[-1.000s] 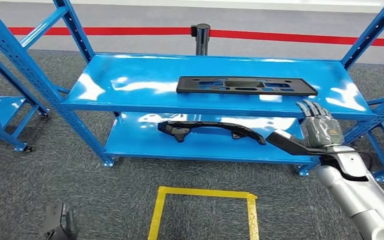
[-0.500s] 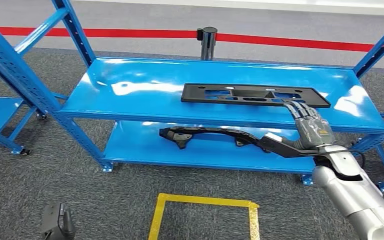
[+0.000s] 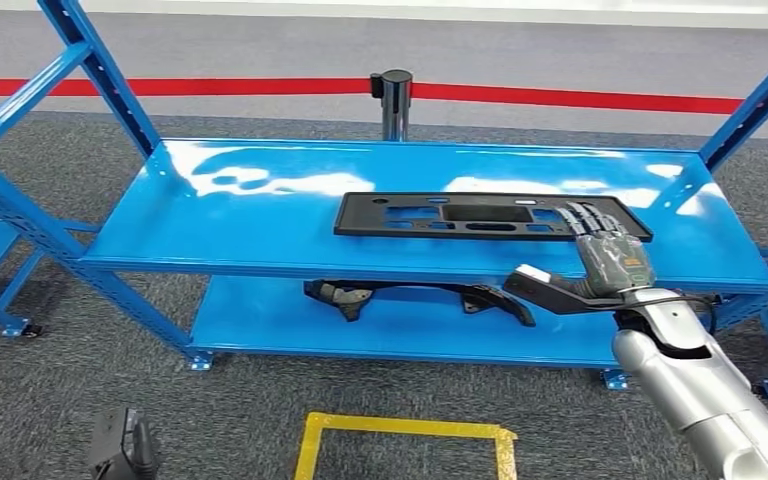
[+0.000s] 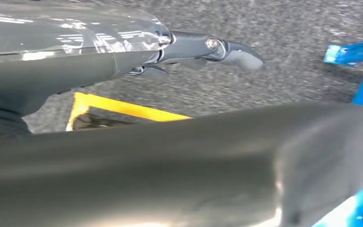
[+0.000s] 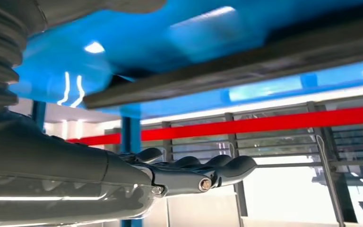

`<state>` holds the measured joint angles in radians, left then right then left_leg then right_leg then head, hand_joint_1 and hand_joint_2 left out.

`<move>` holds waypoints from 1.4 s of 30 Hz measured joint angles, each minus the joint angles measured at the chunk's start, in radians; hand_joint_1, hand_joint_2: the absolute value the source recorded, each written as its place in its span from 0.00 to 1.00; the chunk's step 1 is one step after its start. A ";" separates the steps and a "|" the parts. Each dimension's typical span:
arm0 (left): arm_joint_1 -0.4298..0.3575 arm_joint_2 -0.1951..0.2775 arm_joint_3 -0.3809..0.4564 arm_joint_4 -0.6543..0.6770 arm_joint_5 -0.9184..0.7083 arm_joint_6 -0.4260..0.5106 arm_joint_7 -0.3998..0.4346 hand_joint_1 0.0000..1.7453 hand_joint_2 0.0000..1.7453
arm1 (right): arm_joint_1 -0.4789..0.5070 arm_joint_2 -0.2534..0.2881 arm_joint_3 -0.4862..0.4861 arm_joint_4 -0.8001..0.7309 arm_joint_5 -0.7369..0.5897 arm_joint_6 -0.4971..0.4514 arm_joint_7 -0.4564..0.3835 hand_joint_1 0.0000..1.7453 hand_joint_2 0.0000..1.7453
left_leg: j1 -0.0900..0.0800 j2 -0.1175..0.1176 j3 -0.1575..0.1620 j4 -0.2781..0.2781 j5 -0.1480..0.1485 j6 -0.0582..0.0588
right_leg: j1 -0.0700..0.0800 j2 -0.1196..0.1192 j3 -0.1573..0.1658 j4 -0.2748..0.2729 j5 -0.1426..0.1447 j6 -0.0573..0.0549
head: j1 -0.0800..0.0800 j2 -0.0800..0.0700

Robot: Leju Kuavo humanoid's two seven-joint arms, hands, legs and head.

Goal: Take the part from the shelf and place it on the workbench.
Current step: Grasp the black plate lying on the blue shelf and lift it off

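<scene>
right hand [image 3: 612,262] open | fingertips over part [image 3: 460,215] right edge | shelf [image 3: 220,215]

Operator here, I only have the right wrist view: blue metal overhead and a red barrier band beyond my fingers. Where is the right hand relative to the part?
Observer: In the head view the right hand is at the front edge of the blue upper shelf. Its fingers reach over the right end of the flat black rectangular panel.
Operator: Is it gripping the panel?
Observer: No. The fingers are straight, and the thumb juts sideways, lower than the shelf's front edge. I cannot tell whether the fingertips touch.
Operator: Any other part nearby?
Observer: A curved black bracket lies on the blue lower shelf, beneath the panel.
</scene>
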<state>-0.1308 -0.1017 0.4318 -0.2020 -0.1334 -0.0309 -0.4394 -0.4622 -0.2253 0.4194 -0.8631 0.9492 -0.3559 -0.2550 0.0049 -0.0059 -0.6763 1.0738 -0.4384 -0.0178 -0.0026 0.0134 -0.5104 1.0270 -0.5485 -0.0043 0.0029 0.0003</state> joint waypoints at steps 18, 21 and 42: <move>0.002 -0.005 0.004 0.000 0.012 -0.001 0.000 0.00 0.00 | 0.011 0.001 0.058 -0.052 -0.023 0.095 -0.014 0.00 1.00 | 0.007 -0.009 0.142 -0.044 -0.097 0.001 | 0.000 -0.005 -0.167 0.007 0.138 0.016 | 0.000 0.000; -0.002 -0.005 0.004 0.000 0.016 -0.003 0.000 0.00 0.00 | 0.002 0.001 0.081 -0.069 -0.023 0.134 -0.009 0.00 1.00 | 0.004 -0.007 0.154 -0.061 -0.096 0.008 | -0.003 -0.002 -0.160 0.000 0.139 0.013 | -0.001 0.000; -0.007 -0.010 0.006 0.000 0.019 -0.011 0.002 0.00 0.00 | -0.089 0.040 0.204 0.034 0.020 0.192 0.023 1.00 1.00 | 0.003 -0.005 0.168 -0.078 -0.093 -0.008 | -0.003 -0.001 -0.151 -0.001 0.136 0.004 | -0.002 0.000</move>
<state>-0.1381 -0.1122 0.4383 -0.2022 -0.1147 -0.0416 -0.4370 -0.5509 -0.1849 0.6237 -0.8288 0.9693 -0.1639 -0.2321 0.0079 -0.0106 -0.5082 0.9953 -0.5312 -0.0259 -0.0055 0.0122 -0.6613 1.0258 -0.4125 0.0000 0.0009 0.0003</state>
